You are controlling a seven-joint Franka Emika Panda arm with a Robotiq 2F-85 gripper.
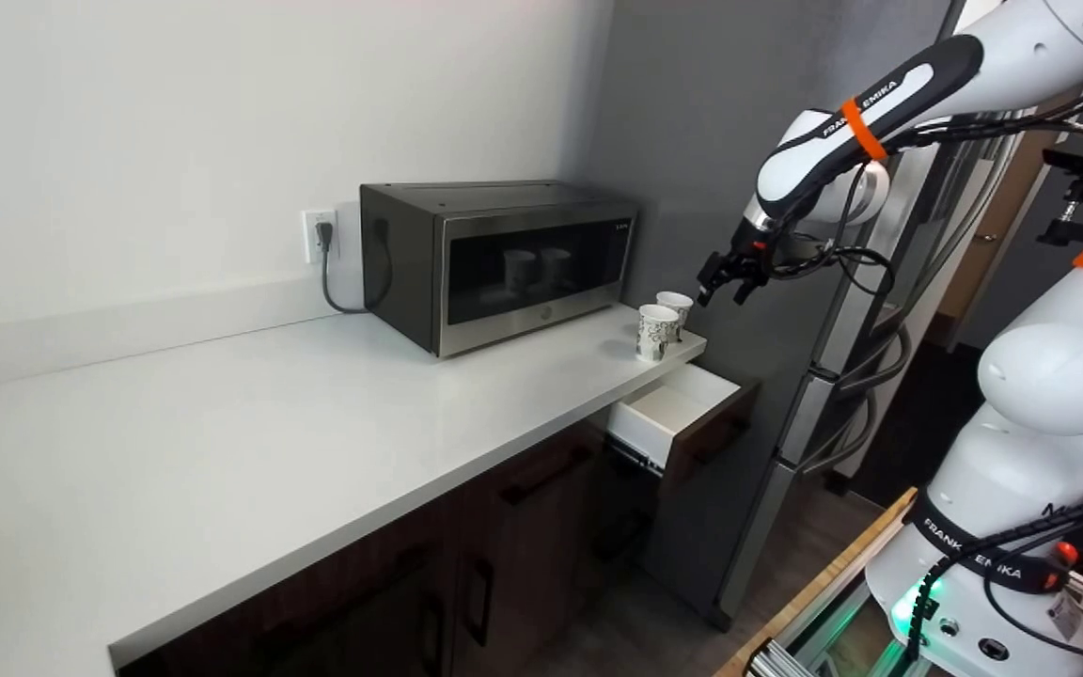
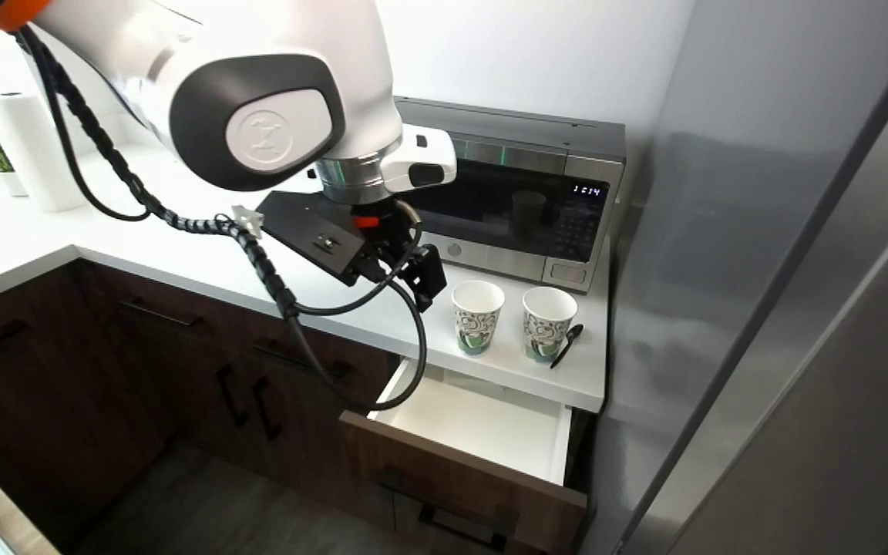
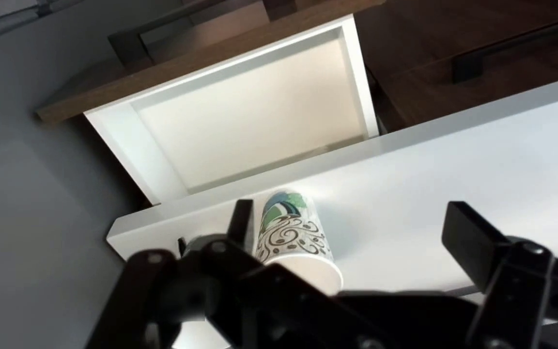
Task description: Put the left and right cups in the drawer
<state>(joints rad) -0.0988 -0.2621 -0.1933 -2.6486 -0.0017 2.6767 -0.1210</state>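
Two white paper cups with brown swirl and green-blue print stand upright on the counter. The left cup and the right cup are side by side, apart. In an exterior view the left cup partly covers the right cup. The open drawer is pulled out below them, its pale floor bare where visible; it also shows in the wrist view. My gripper is open and empty, above counter level. In the wrist view the left cup appears near one finger of the gripper; the right cup is mostly hidden.
A black plastic spoon leans or lies beside the right cup. A grey microwave stands behind the cups on the white counter. A tall grey panel rises close beside the drawer and counter end. A cable loop hangs from the wrist.
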